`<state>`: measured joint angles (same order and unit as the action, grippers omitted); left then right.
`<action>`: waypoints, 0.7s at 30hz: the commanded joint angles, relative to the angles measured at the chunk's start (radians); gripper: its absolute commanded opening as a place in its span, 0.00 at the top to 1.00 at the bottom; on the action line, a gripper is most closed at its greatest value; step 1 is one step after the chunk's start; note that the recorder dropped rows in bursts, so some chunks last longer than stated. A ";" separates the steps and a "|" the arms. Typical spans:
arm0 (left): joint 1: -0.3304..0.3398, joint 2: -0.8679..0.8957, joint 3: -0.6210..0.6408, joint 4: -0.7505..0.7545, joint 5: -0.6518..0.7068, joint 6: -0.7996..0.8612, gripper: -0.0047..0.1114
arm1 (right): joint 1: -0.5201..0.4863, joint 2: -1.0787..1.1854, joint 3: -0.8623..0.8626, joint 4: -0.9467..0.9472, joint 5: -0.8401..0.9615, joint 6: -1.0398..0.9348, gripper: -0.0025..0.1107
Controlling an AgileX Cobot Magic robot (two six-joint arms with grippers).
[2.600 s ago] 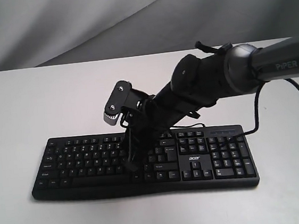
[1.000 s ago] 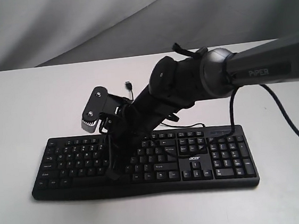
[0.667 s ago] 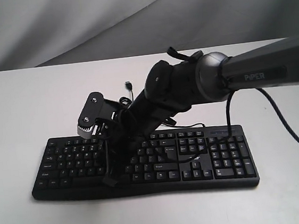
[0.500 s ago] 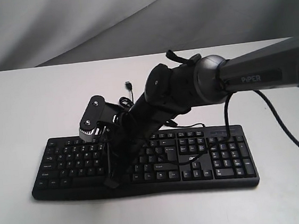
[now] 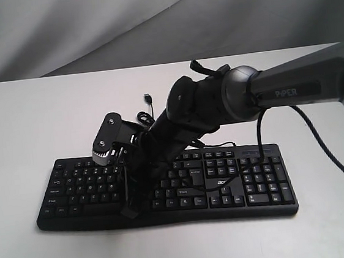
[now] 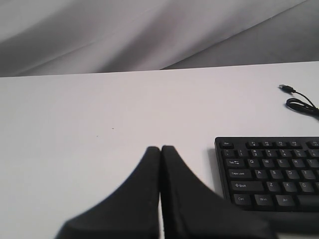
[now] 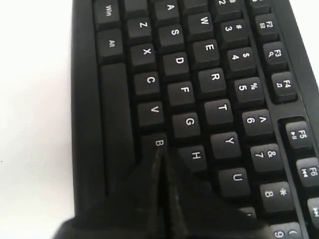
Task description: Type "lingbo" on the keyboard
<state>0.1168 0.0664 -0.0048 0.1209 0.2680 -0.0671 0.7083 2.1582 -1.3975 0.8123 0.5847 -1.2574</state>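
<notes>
The black keyboard lies along the table's near side, its number pad to the right. My right gripper reaches in from the right and points steeply down at the bottom letter row. In the right wrist view that gripper is shut, empty, and its joined fingertips rest on the B key. My left gripper is shut on nothing and hangs over bare table beside the keyboard's Esc end; the exterior view does not show it.
The keyboard's thin black cable ends in a loose USB plug on the white table behind the keyboard; the plug also shows in the left wrist view. A grey backdrop hangs behind. The right arm's cable droops at the right.
My right gripper has travelled left along the keyboard, from a few keys away to the B key, and has sunk slightly. Over the last half second it barely moved.
</notes>
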 commanded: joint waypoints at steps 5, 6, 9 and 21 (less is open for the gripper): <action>-0.001 0.006 0.005 -0.004 -0.006 -0.002 0.96 | 0.006 0.021 0.000 -0.001 0.005 0.003 0.98; -0.001 0.006 0.005 -0.004 -0.006 -0.002 0.96 | 0.006 0.024 0.000 -0.001 0.010 0.002 0.98; -0.001 0.006 0.005 -0.004 -0.006 -0.002 0.96 | 0.006 0.018 0.000 -0.005 0.010 0.007 0.98; -0.001 0.006 0.005 -0.004 -0.006 -0.002 0.96 | 0.030 0.012 -0.116 -0.087 -0.005 0.086 0.98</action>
<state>0.1168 0.0664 -0.0048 0.1209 0.2680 -0.0671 0.7321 2.1444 -1.4681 0.7445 0.5622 -1.2004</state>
